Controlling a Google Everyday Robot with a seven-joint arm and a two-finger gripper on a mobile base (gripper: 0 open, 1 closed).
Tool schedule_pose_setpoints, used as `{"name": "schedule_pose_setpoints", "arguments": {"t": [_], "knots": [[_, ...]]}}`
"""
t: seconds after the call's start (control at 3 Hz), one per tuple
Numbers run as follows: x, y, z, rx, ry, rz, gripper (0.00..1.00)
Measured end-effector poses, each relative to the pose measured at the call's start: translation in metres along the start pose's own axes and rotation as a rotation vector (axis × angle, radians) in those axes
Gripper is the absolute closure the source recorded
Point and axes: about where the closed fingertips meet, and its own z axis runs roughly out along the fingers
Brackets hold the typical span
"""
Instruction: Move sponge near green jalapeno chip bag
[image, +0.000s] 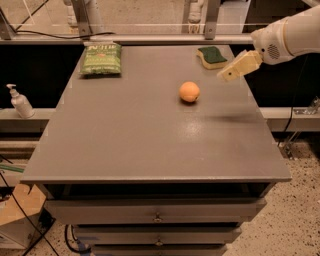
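The sponge (212, 56), pale yellow with a dark green top, lies at the back right of the grey table (150, 140). The green jalapeno chip bag (101, 58) lies flat at the back left corner, far from the sponge. My gripper (227, 75) hangs on the white arm coming in from the upper right. It hovers above the table's right side, just to the right of and in front of the sponge, not touching it and holding nothing.
A round orange fruit (189, 92) sits mid-table, left of the gripper. A white pump bottle (20, 102) stands on a ledge to the left of the table. Drawers (157, 216) are below the tabletop. A rail runs behind the table.
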Motion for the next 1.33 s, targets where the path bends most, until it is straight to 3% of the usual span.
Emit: {"name": "schedule_pose_setpoints", "arguments": {"t": [0.67,1.33], "knots": [[0.007,-0.040,0.056,0.016,-0.048,0.134,0.00],[0.007,-0.076,0.097,0.037,-0.101,0.159,0.00]]}}
